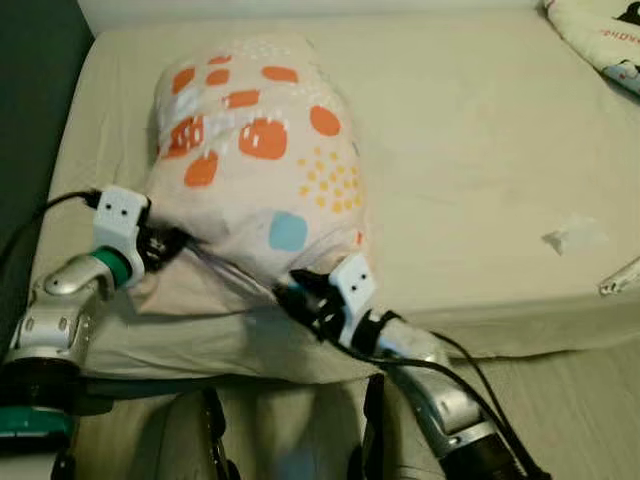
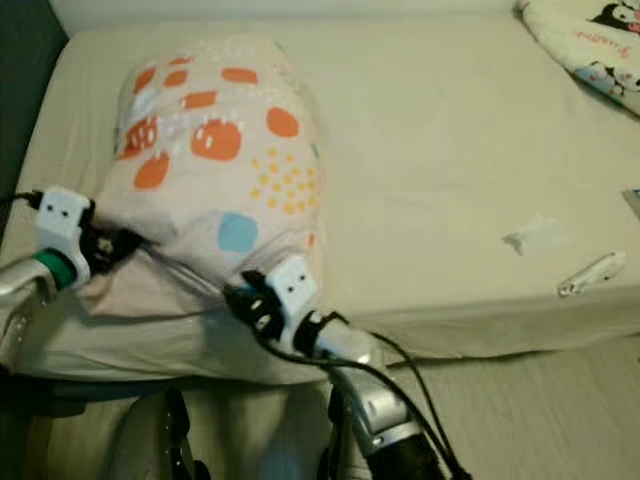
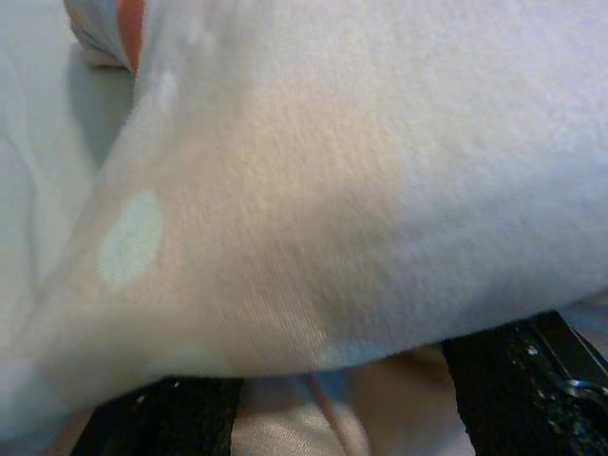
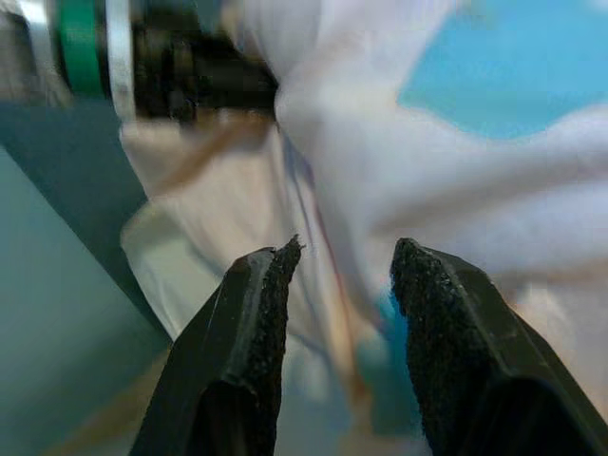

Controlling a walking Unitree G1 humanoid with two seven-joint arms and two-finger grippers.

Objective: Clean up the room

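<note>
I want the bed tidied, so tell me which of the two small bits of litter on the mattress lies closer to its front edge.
The thin whitish wrapper, at the mattress front right edge; the crumpled scrap lies further in.

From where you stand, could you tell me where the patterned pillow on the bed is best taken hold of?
Grip the pillow by its near end, coming from the bed's front edge. The loose pillowcase gathers there into graspable folds, beside the left hand and right hand; the far end looks plump and taut.
</note>
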